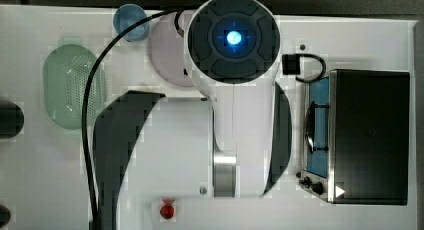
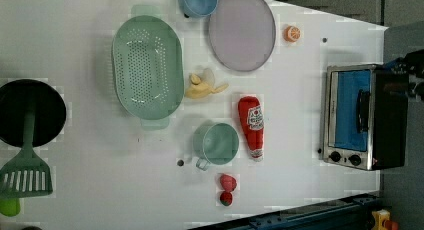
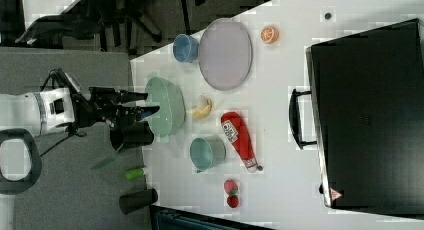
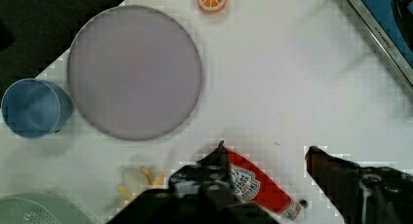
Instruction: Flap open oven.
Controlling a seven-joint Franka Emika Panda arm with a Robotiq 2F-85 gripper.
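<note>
The oven (image 2: 365,117) sits at the far right end of the white bench (image 2: 300,190) in the left view, with its blue glass door shut and the dark handle (image 2: 362,110) across the middle. Two black knobs (image 2: 345,158) sit beside the door.

The claw (image 4: 265,153) hangs up in the air over the bench, with its two fingers (image 4: 214,168) spread apart and nothing between them. It is well away from the oven. Under it lies a red ketchup bottle (image 4: 253,187) on its side.

Near the bottle, in the left view, is a green mug (image 2: 216,144), a banana (image 2: 202,86) and a big green strainer (image 2: 147,67) full of tiny holes. Past those are a pale purple plate (image 2: 241,29), a blue cup (image 2: 198,1) and a little orange slice (image 2: 292,33) (it looks like a toy). Two strawberries (image 2: 227,189) lie near the bench's edge.

At the left view's left stands a black pot (image 2: 30,112) with a green spatula (image 2: 26,175).
</note>
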